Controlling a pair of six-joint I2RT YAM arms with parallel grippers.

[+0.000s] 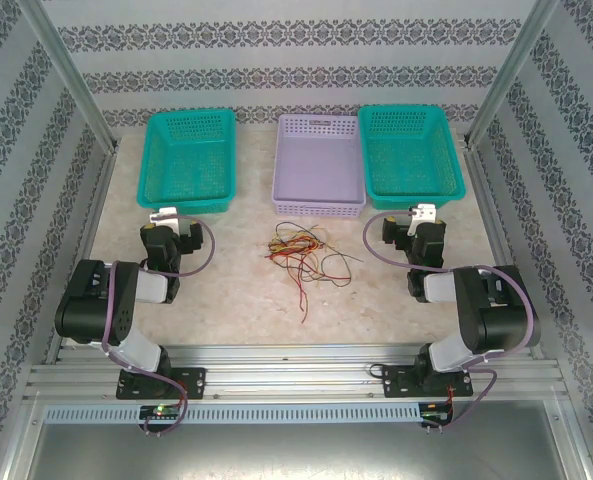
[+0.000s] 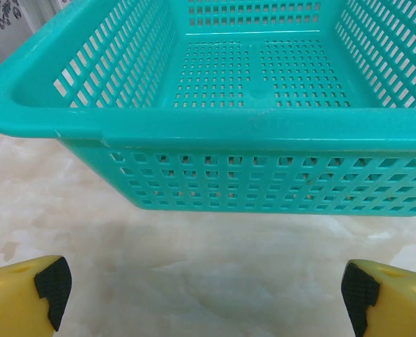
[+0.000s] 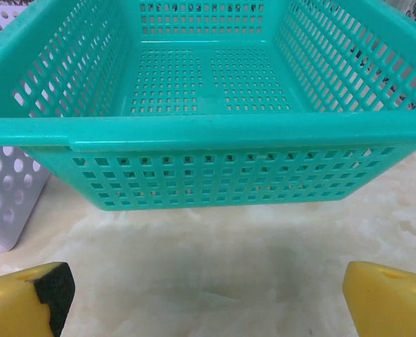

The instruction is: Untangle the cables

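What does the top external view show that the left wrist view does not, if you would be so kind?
Top external view: the tangle of thin red, yellow and black cables, a lilac perforated plastic basket and a second teal basket. Left wrist view: the left claw up close, its yellow, black-padded fingers wide apart. Both: the left teal perforated plastic basket and the pale marbled tabletop.
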